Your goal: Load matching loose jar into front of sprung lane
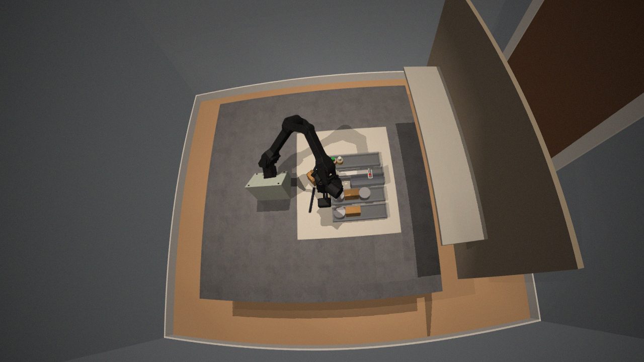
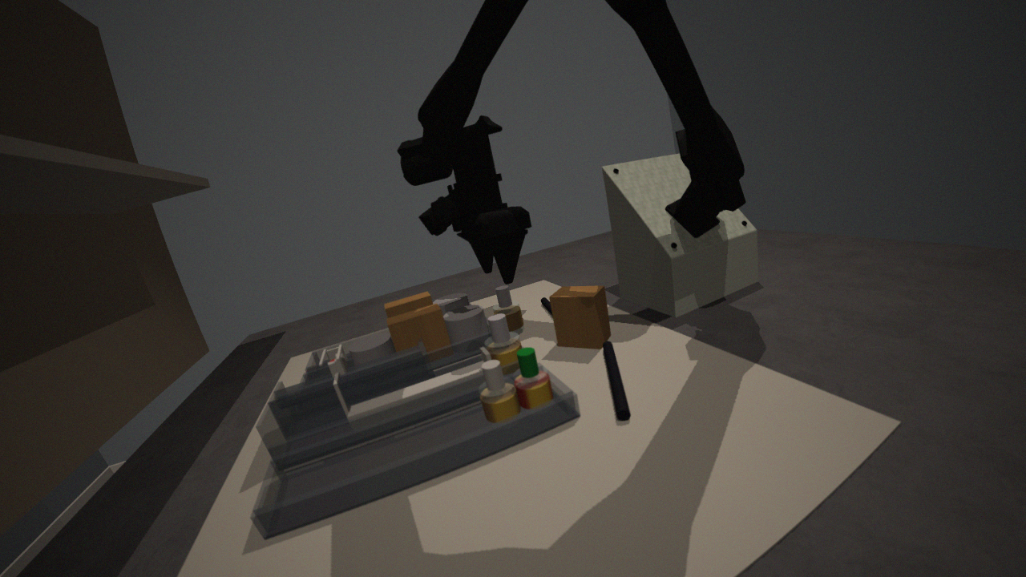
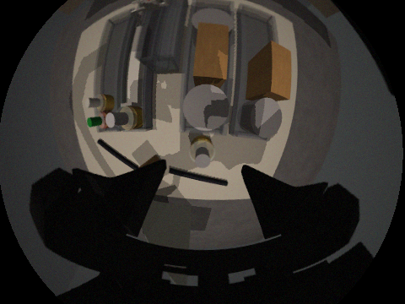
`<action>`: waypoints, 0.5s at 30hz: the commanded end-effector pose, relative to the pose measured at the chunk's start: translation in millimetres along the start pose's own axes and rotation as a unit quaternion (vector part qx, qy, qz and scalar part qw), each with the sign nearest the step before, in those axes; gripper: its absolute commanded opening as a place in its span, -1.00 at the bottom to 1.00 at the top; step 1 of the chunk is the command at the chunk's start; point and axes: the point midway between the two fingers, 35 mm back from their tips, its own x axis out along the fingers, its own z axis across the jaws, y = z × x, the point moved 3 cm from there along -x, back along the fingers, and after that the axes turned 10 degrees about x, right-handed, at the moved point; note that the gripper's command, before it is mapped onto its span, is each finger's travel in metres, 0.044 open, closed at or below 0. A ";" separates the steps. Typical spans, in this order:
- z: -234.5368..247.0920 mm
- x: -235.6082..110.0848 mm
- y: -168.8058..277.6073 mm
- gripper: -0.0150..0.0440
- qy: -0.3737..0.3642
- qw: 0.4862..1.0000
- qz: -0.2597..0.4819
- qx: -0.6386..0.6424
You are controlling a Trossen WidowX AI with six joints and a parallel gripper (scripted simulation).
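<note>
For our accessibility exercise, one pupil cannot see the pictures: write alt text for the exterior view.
A black robot gripper hangs open and empty just above a loose grey-capped jar standing on a pale mat. In front lie grey lanes holding more jars, with a brown box and a black rod beside them.

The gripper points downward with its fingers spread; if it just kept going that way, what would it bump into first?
Most likely the small loose jar with the grey cap, standing on the mat in front of the trays. The open, empty gripper hangs just above it. Depth is uncertain, but the wrist view shows that jar between the fingers.
</note>
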 end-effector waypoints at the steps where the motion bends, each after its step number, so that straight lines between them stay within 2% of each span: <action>1: 0.5 8.6 2.2 1.00 -0.005 1.000 0.002 0.004; 8: 1.6 28.5 2.8 1.00 -0.005 1.000 0.002 0.004; 15: 1.6 32.6 2.7 1.00 -0.005 1.000 0.002 0.004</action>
